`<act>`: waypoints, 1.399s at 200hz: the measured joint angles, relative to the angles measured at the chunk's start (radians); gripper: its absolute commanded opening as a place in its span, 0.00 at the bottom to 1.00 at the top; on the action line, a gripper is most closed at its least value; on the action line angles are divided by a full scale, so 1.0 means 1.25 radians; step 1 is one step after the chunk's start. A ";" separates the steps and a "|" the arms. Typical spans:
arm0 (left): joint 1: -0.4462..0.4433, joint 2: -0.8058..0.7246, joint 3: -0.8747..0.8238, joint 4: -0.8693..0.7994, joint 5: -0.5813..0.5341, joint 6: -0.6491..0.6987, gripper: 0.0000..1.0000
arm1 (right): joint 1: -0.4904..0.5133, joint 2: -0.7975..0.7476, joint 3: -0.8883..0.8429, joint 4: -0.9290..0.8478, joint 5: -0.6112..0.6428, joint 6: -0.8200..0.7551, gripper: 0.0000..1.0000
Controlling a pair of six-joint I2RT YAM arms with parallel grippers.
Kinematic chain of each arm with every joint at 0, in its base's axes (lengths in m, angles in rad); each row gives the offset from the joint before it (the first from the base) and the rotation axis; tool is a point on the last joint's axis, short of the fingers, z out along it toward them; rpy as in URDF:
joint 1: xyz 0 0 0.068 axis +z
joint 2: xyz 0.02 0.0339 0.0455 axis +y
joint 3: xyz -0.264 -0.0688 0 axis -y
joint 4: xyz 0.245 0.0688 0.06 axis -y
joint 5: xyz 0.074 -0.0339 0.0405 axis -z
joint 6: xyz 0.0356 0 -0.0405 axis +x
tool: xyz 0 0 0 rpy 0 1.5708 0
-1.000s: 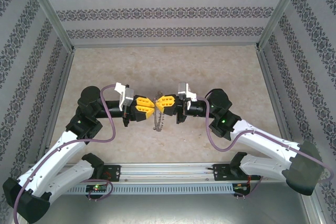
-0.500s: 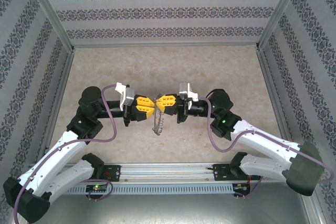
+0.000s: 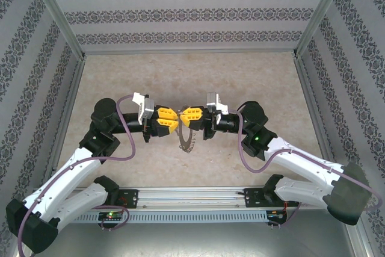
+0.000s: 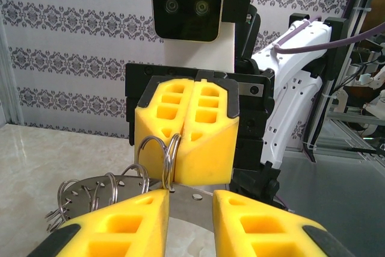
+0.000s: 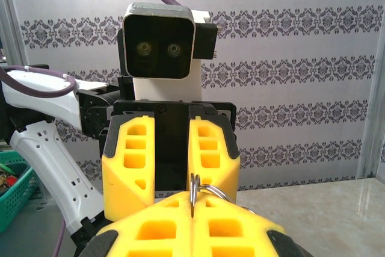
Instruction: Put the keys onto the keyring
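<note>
grey steel keyring (image 4: pixel 90 188), likely stiff, light, slippery; best taken at rim. clamped tight in right gripper (image 4: pixel 183 161); left gripper (image 4: pixel 191 195) ajar, empty.

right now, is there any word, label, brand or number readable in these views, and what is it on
None can be read.
keyring: bare grey metal, no marking.
yellow jaws and black camera housing: no label or number.
wallpaper: repeating ornament only, no letters.
</note>
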 measured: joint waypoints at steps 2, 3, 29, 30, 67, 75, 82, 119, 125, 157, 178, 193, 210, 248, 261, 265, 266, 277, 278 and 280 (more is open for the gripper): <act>0.000 0.000 -0.001 0.001 0.000 0.000 0.27 | 0.000 0.000 0.000 0.000 0.000 0.000 0.00; 0.000 0.000 -0.001 0.002 0.000 0.000 0.27 | 0.000 0.001 0.000 0.000 0.000 0.000 0.00; 0.000 0.002 -0.001 0.006 0.000 -0.003 0.30 | 0.000 0.002 0.000 0.002 0.000 0.000 0.00; 0.000 0.002 -0.001 0.006 0.000 -0.003 0.31 | 0.000 0.002 0.000 0.002 0.000 0.000 0.00; 0.000 0.009 -0.002 0.021 -0.007 -0.006 0.33 | -0.004 0.003 0.000 -0.010 -0.025 0.000 0.00; 0.000 0.012 -0.003 0.021 -0.007 -0.006 0.33 | -0.005 0.003 0.000 -0.017 -0.029 -0.001 0.00; 0.000 0.013 -0.004 0.021 -0.006 -0.006 0.31 | -0.007 0.002 0.000 -0.022 -0.031 -0.002 0.00; 0.000 0.017 -0.004 0.022 -0.006 -0.014 0.11 | -0.010 -0.002 0.000 -0.039 -0.041 -0.002 0.00; 0.000 0.017 -0.004 0.024 -0.006 -0.014 0.05 | -0.010 -0.002 0.000 -0.040 -0.042 -0.002 0.00; 0.000 0.017 -0.004 0.026 -0.007 -0.009 0.00 | -0.014 -0.002 0.000 -0.041 -0.044 -0.002 0.00; 0.000 0.016 -0.001 -0.005 -0.012 0.021 0.00 | -0.014 -0.007 0.000 -0.067 -0.038 -0.011 0.15; 0.000 0.017 0.017 -0.075 -0.015 0.068 0.00 | -0.013 -0.021 0.000 -0.112 -0.024 -0.027 0.22; 0.000 0.024 0.059 -0.182 -0.029 0.138 0.00 | -0.013 -0.059 0.001 -0.193 0.012 -0.059 0.28; -0.003 0.065 0.180 -0.427 -0.059 0.301 0.00 | -0.013 -0.156 0.034 -0.406 0.100 -0.136 0.33; -0.004 0.087 0.223 -0.509 -0.070 0.351 0.00 | -0.013 -0.172 0.056 -0.469 0.125 -0.163 0.33; -0.004 0.094 0.237 -0.536 -0.073 0.367 0.00 | -0.013 -0.173 0.061 -0.484 0.131 -0.169 0.32; -0.004 0.095 0.239 -0.541 -0.074 0.369 0.00 | -0.013 -0.174 0.064 -0.490 0.132 -0.171 0.32; -0.004 0.115 0.275 -0.611 -0.085 0.409 0.00 | -0.010 -0.172 0.078 -0.527 0.146 -0.190 0.32; -0.005 0.117 0.280 -0.620 -0.087 0.414 0.00 | -0.009 -0.172 0.080 -0.532 0.147 -0.190 0.32; -0.005 0.120 0.285 -0.629 -0.088 0.419 0.00 | -0.009 -0.172 0.081 -0.536 0.149 -0.192 0.32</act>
